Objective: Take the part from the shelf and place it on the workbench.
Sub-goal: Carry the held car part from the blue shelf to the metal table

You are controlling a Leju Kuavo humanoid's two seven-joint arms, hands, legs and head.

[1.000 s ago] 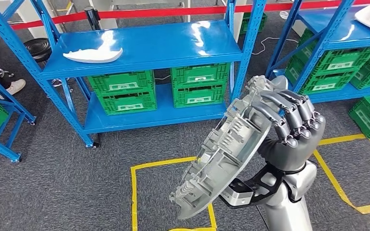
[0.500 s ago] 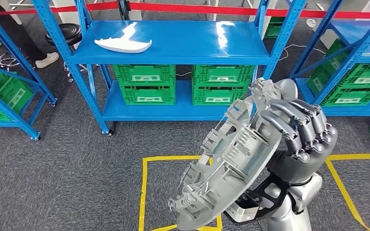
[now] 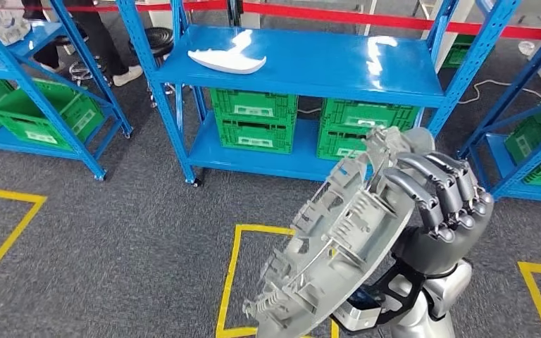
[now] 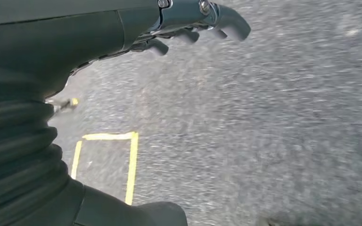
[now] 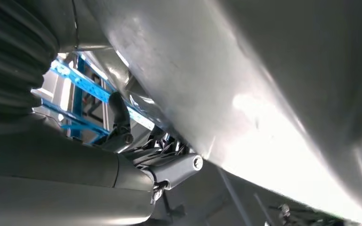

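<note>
Above carpet, R hand (image 3: pixel 437 204) grips grey part (image 3: pixel 334 239), L hand (image 4: pixel 188 23) empty, fingers apart.

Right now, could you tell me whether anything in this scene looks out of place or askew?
Nothing stands out. The right hand grips the grey ribbed part, tilted, above the carpet. A white part lies flat on the blue shelf, with green crates neatly below.
</note>
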